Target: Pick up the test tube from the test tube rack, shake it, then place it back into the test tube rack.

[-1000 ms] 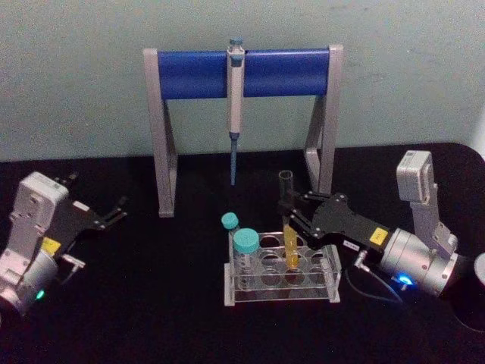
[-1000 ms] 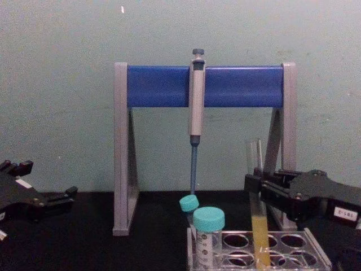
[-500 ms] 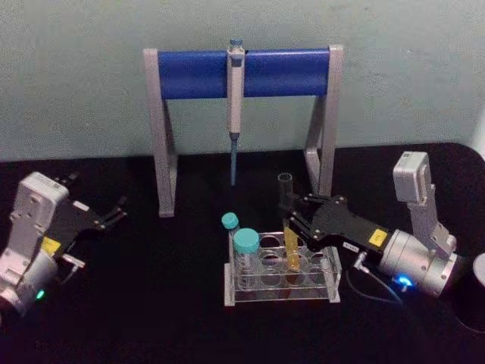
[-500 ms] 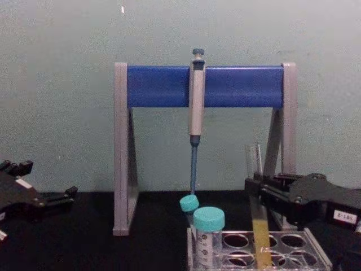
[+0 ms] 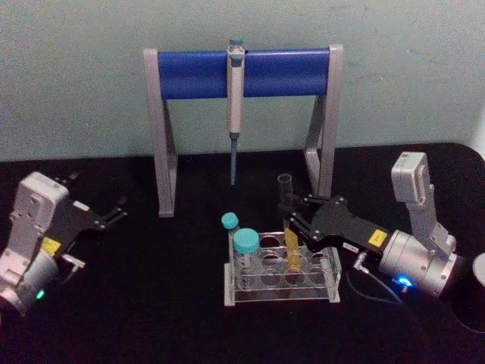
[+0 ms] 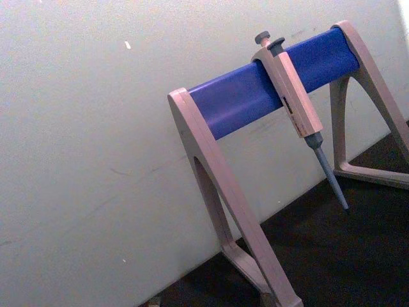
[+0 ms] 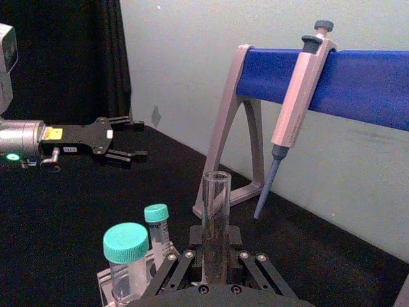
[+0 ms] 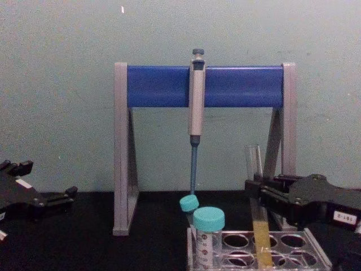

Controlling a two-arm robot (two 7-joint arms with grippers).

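Note:
The test tube [image 5: 286, 199] stands nearly upright, its yellow-filled lower end down in a back-row hole of the clear test tube rack [image 5: 280, 293]. My right gripper [image 5: 289, 218] comes in from the right and is shut on the tube's middle, just above the rack's top plate. From the chest, the tube [image 8: 254, 164] rises above the black fingers [image 8: 260, 192], with the rack [image 8: 322, 257] below. In the right wrist view the tube [image 7: 215, 204] sits between the two fingers. My left gripper [image 5: 115, 212] rests open at the far left, away from the rack.
Two teal-capped vials [image 5: 244, 244] stand in the rack's left end. Behind the rack is a tall grey stand with a blue bar [image 5: 193, 73], and a grey pipette [image 5: 235, 98] hangs from it. The black table has free room at the front and left.
My right gripper and the test tube have sunk slightly, so the tube sits a little deeper in the rack. The left arm has not moved.

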